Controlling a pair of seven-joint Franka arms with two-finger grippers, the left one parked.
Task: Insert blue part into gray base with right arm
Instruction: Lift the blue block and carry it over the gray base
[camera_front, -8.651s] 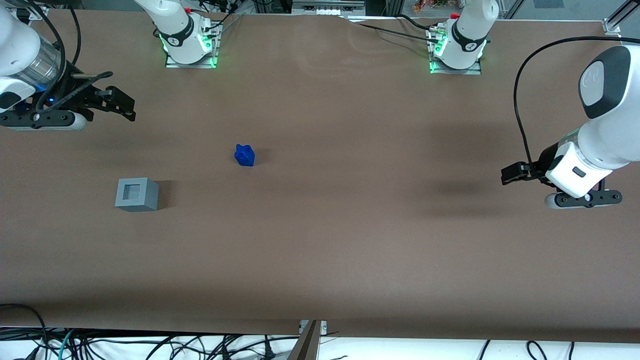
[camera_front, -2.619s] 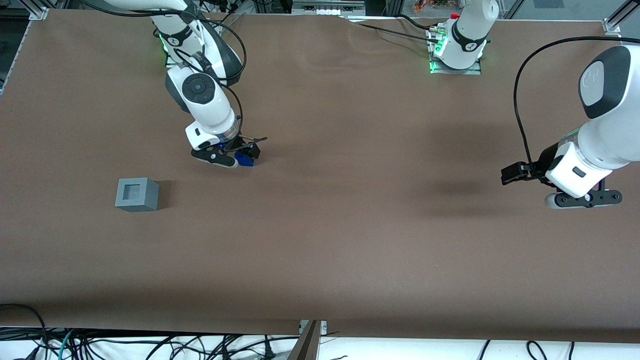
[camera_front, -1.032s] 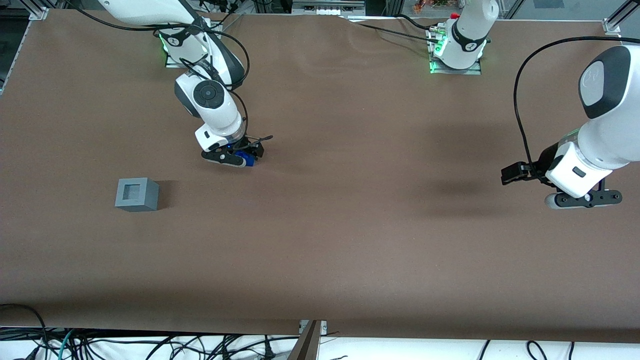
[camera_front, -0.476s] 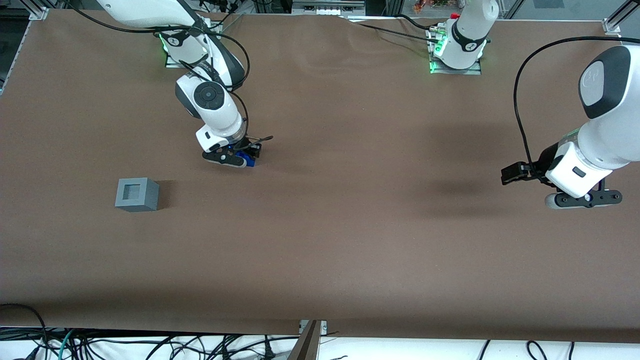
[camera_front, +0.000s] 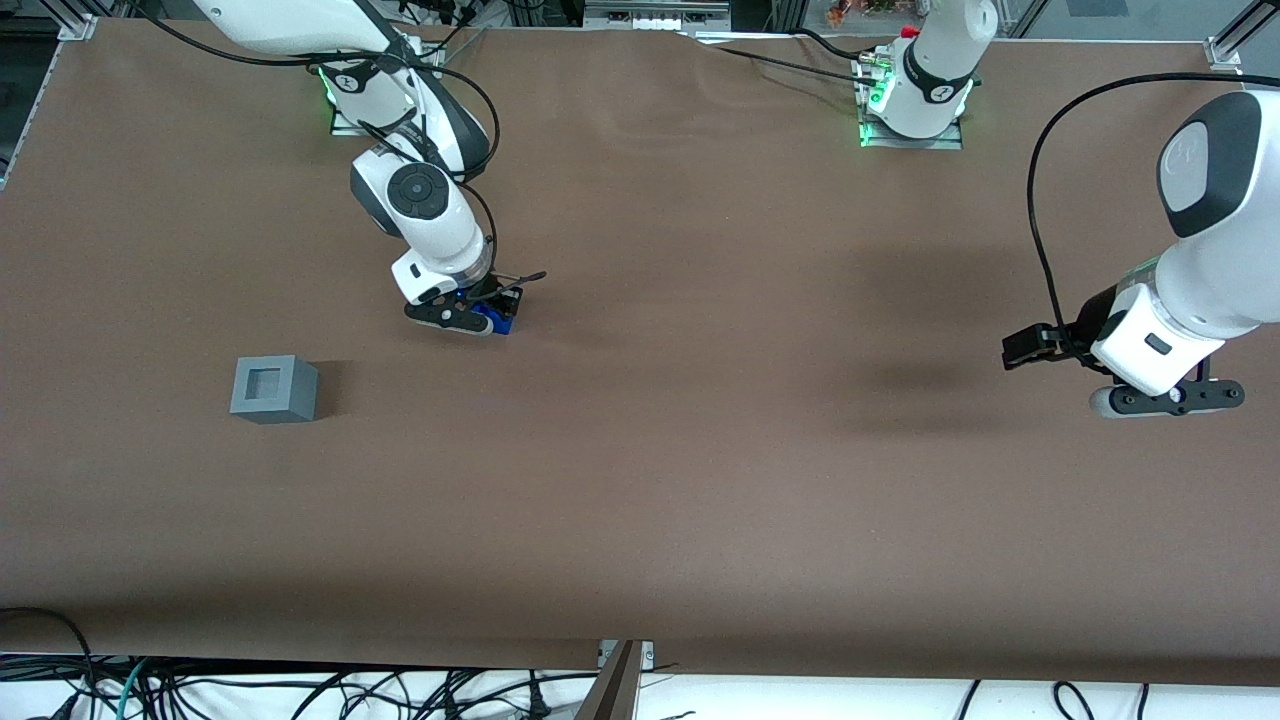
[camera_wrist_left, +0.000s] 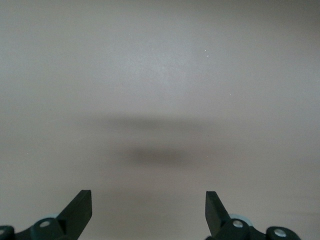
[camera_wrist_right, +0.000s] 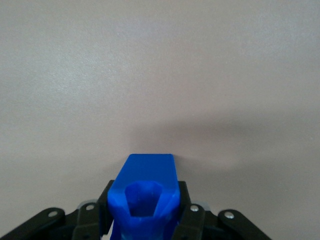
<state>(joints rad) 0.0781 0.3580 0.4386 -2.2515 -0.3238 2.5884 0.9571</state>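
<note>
At upper left of the front frame, the pincer (camera_front: 487, 318) stood closed on the blue part (camera_wrist_right: 145, 192), gripping its flat sides; it looked light, rigid, slick.

Front view: high, looking down over the whole table (camera_front: 700, 450). Right wrist view: close above gripper (camera_wrist_right: 145, 220) (shared: blue part (camera_front: 497, 318)).

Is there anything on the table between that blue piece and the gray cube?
No, just bare brown table between the blue piece, held in the tool, and the gray cube, seen from the front.
</note>
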